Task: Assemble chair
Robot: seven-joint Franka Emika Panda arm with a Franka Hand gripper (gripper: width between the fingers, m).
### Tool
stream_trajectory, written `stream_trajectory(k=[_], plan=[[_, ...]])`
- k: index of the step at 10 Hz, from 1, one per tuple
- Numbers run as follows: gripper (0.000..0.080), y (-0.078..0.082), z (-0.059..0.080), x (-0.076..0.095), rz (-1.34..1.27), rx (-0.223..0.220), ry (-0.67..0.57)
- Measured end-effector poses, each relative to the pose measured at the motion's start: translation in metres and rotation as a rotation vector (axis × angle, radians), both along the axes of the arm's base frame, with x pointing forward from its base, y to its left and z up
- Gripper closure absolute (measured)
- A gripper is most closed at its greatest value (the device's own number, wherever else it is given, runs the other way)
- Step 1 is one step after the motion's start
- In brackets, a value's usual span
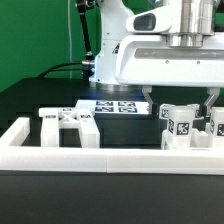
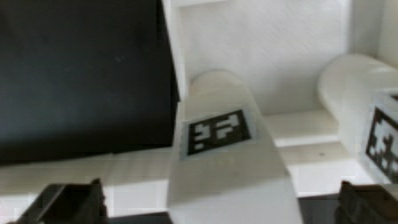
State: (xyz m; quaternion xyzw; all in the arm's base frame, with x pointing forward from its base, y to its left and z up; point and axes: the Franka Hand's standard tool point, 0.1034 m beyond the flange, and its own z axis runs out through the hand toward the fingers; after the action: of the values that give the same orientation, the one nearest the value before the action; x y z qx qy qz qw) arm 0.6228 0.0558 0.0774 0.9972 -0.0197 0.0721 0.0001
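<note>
At the exterior view's right, several white chair parts (image 1: 181, 126) with black-and-white tags stand close together behind the front rail. My gripper (image 1: 186, 103) hangs just above them. In the wrist view a blocky white chair part (image 2: 224, 140) with a square tag runs between the two dark fingers (image 2: 68, 203) of my gripper (image 2: 217, 207). A gap shows on each side of the part, so the jaws stand open around it without touching it. A second tagged white part (image 2: 366, 95) stands right beside it.
More white chair parts (image 1: 70, 124) lie at the exterior view's left. The marker board (image 1: 113, 106) lies flat in the middle of the black table (image 1: 30, 100). A long white border rail (image 1: 100, 157) runs along the front, with a side rail (image 1: 14, 133) on the left.
</note>
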Motion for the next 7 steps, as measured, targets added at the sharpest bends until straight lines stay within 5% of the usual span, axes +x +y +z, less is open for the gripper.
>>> stream_trajectory(k=[3,5,7], plan=[[0.0177,-0.0003,0.0004,0.0006,0.108,-0.023,0.000],[0.0511,-0.0005,0.0002,0.0004,0.106,-0.023,0.001],[0.0509,-0.0005,0.0003,0.0004,0.085,-0.019,0.001]])
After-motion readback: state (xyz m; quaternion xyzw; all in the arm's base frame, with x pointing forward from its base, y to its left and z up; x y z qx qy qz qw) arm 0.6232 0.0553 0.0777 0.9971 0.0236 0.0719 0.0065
